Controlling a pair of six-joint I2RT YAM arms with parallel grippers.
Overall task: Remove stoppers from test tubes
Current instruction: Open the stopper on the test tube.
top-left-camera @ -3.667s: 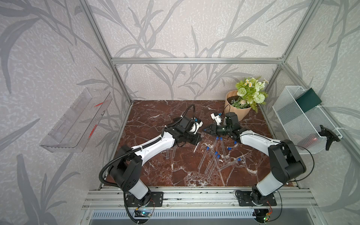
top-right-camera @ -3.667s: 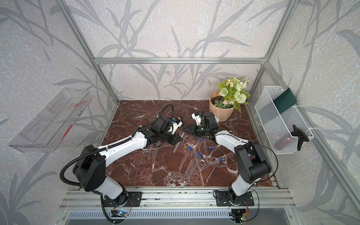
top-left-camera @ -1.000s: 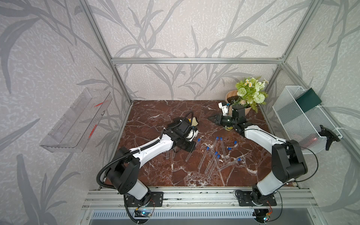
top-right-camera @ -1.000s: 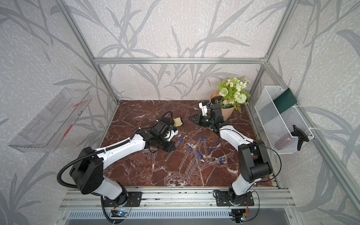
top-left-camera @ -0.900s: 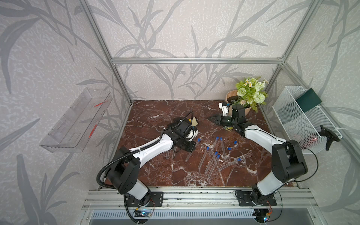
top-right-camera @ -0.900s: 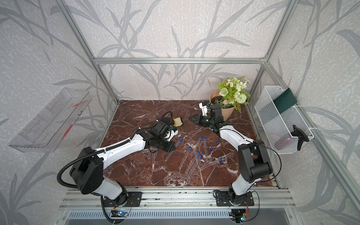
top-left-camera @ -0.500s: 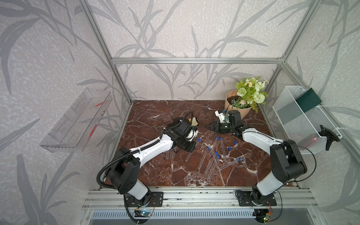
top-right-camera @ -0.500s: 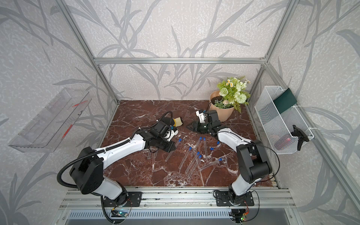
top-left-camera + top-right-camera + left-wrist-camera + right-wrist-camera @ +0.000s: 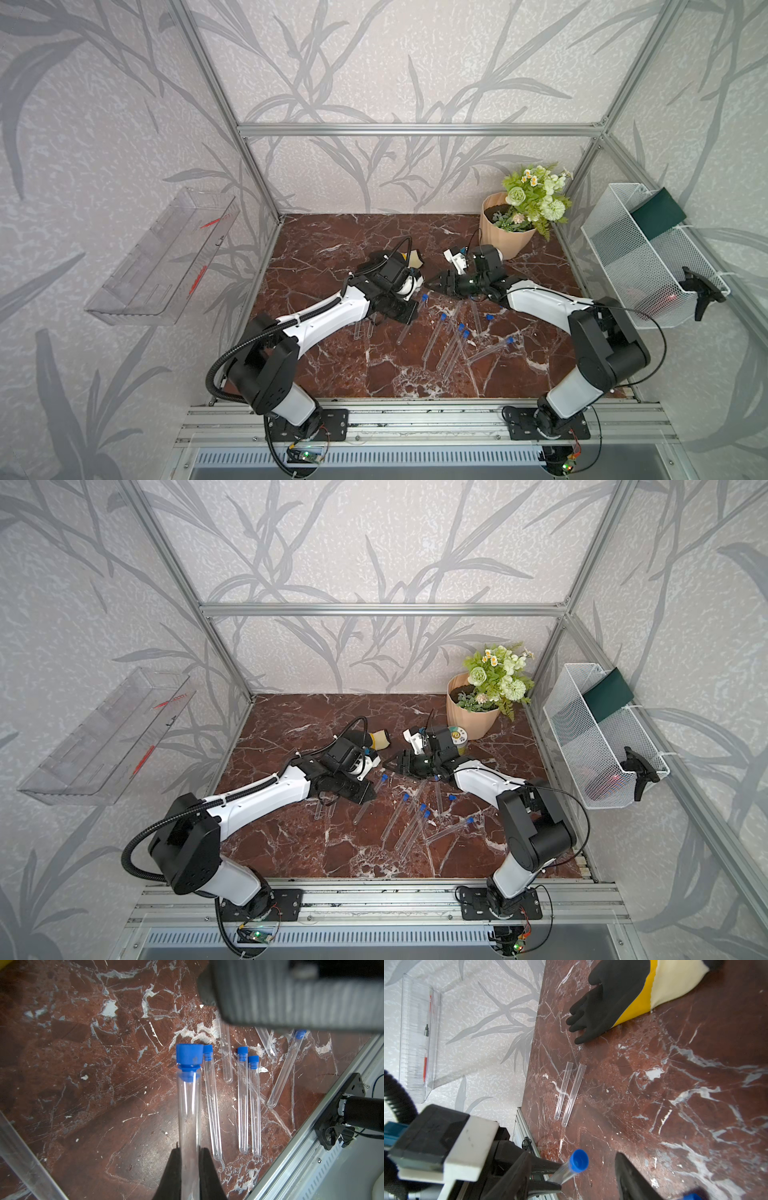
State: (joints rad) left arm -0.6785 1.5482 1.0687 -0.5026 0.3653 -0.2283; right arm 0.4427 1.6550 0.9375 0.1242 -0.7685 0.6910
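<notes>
My left gripper (image 9: 189, 1153) is shut on a clear test tube (image 9: 188, 1113) that is plugged with a blue stopper (image 9: 189, 1053). In both top views the held tube (image 9: 411, 320) (image 9: 368, 800) slants up from that gripper (image 9: 409, 309) to its stopper (image 9: 424, 296). My right gripper (image 9: 571, 1169) is open, its fingers either side of that stopper (image 9: 578, 1160) without touching it. In a top view it (image 9: 432, 284) sits just beyond the stopper. Several stoppered tubes (image 9: 453, 349) lie flat near the middle. Two open tubes (image 9: 568, 1095) lie by the left arm.
A black and yellow glove (image 9: 604, 1005) lies behind the grippers. A flower pot (image 9: 505, 237) stands at the back right. A loose stopper (image 9: 489, 318) and an open tube (image 9: 476, 316) lie under the right arm. A wire basket (image 9: 648, 257) hangs on the right wall, a clear shelf (image 9: 162, 257) on the left.
My right gripper has swung from beside the flower pot down to the held tube's stopper, and its jaws have opened. The left arm and its tube have stayed put.
</notes>
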